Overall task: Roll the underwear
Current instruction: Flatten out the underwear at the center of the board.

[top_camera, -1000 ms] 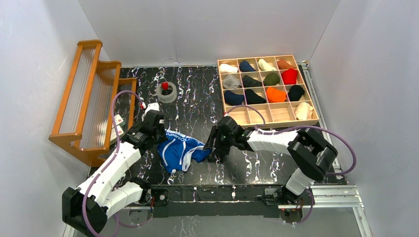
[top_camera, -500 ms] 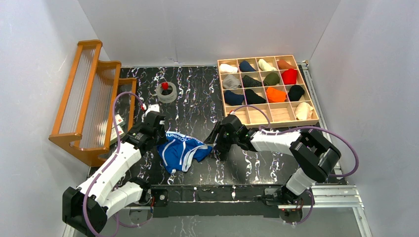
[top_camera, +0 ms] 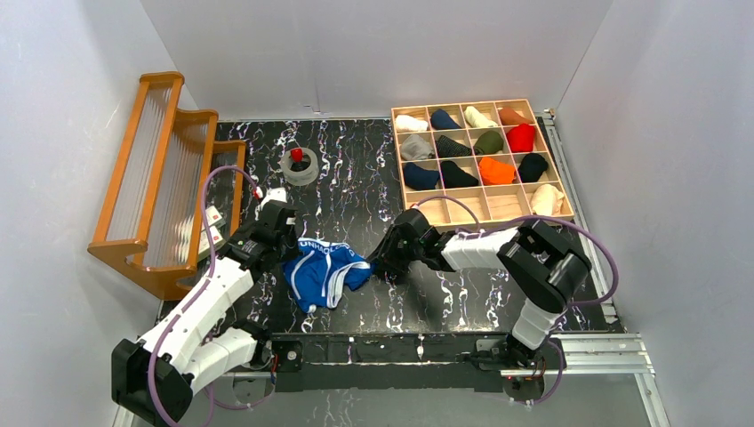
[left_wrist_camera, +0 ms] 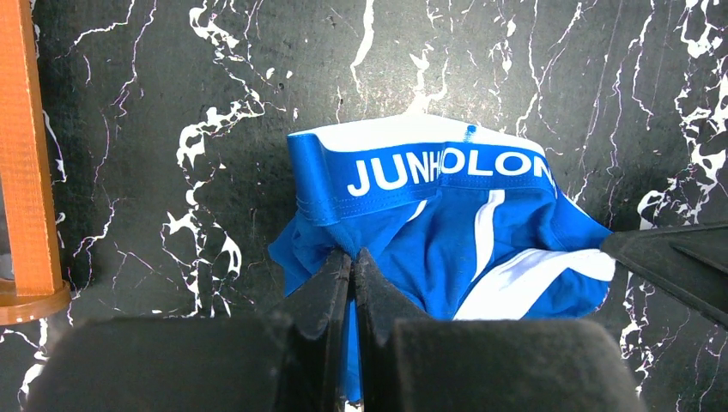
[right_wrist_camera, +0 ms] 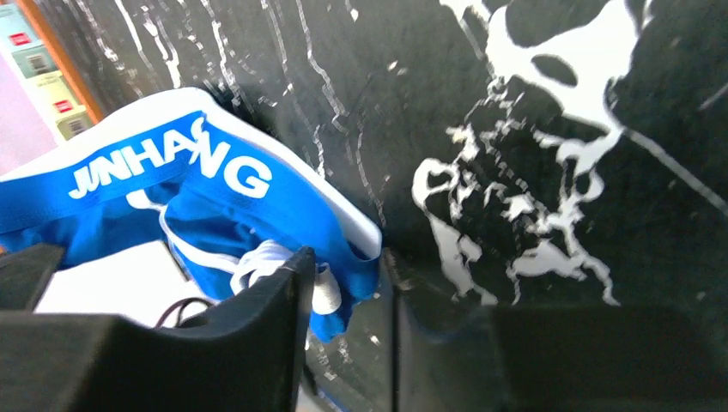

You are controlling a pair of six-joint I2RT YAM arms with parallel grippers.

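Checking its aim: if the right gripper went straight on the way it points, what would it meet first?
Probably the blue underwear: its white-edged corner lies between the open fingers of the right gripper.

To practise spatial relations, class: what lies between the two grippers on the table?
The blue underwear, crumpled, lies between the left gripper and the right gripper; the top view shows it.

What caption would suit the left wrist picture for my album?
Left fingers pinch the blue underwear on a black marbled table.
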